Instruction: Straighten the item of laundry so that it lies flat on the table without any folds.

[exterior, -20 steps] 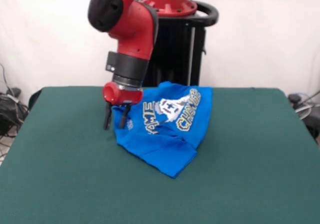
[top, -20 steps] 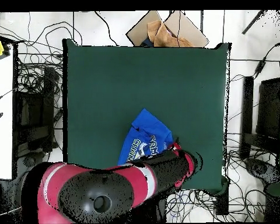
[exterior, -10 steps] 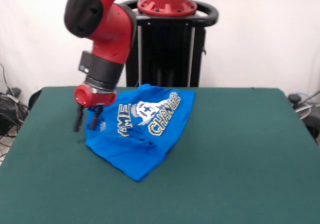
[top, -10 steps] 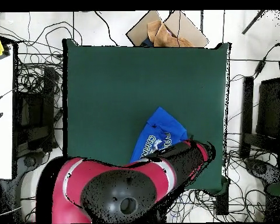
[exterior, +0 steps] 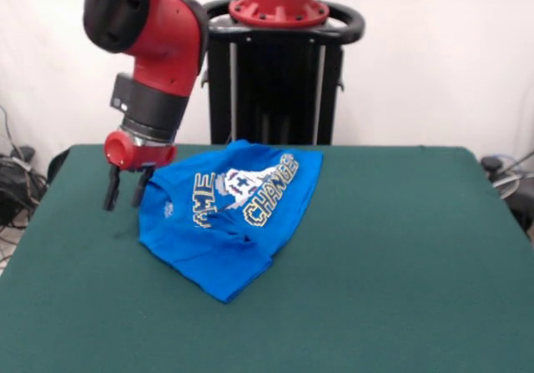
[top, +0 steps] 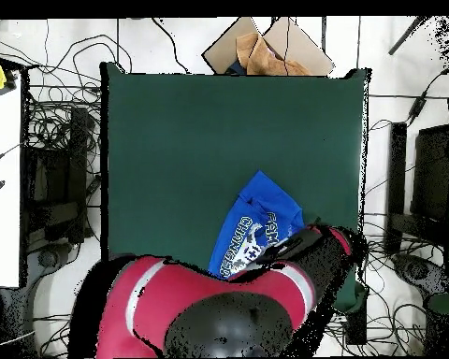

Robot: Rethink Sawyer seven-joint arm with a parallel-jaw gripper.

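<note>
Gripper [exterior: 123, 196] spread, holding nothing, just off T-shirt [exterior: 227, 214] edge. Shirt crumpled near table [exterior: 400, 264] far side. Next: regrip folded corner low, drag outward slowly.

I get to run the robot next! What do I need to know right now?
Gripper: jaws open, holding nothing, raised just beside the shirt's edge.
T-shirt: lies near the back of the green table, print side up, "GAME CHANGER" partly readable.
Done: the upper part is spread out.
Left: the shirt is not flat. It is bunched and creased across the middle, and its near end is folded into a point. Those folds need pulling out.
</note>
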